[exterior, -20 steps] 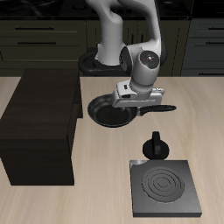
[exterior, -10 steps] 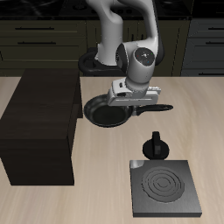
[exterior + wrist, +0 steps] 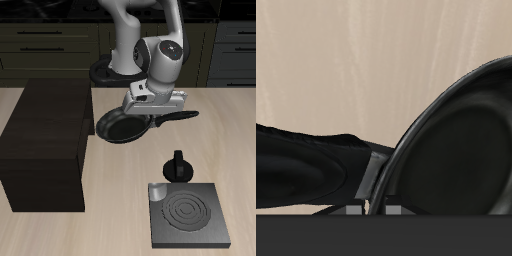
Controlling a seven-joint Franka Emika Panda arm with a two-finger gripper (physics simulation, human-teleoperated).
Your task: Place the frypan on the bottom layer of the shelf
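The frypan (image 3: pixel 120 127) is a round black pan with a long straight handle (image 3: pixel 178 116). It hangs tilted above the table, right beside the shelf's open side. My gripper (image 3: pixel 152 110) is shut on the pan where the handle joins the bowl. The shelf (image 3: pixel 45 145) is a large dark brown box-like cabinet with a flat top, standing next to the pan. In the wrist view the pan's bowl (image 3: pixel 461 150) and its handle (image 3: pixel 306 170) fill the frame, with the wooden table far behind them.
A small black stove knob (image 3: pixel 177 166) stands nearer the table's front edge. A square dark stove plate with concentric rings (image 3: pixel 187 215) lies just in front of it. The robot's base (image 3: pixel 115 72) is at the back.
My gripper has lifted the frypan off the table and carried it slightly toward the shelf. The pan now tilts, with the handle end higher.
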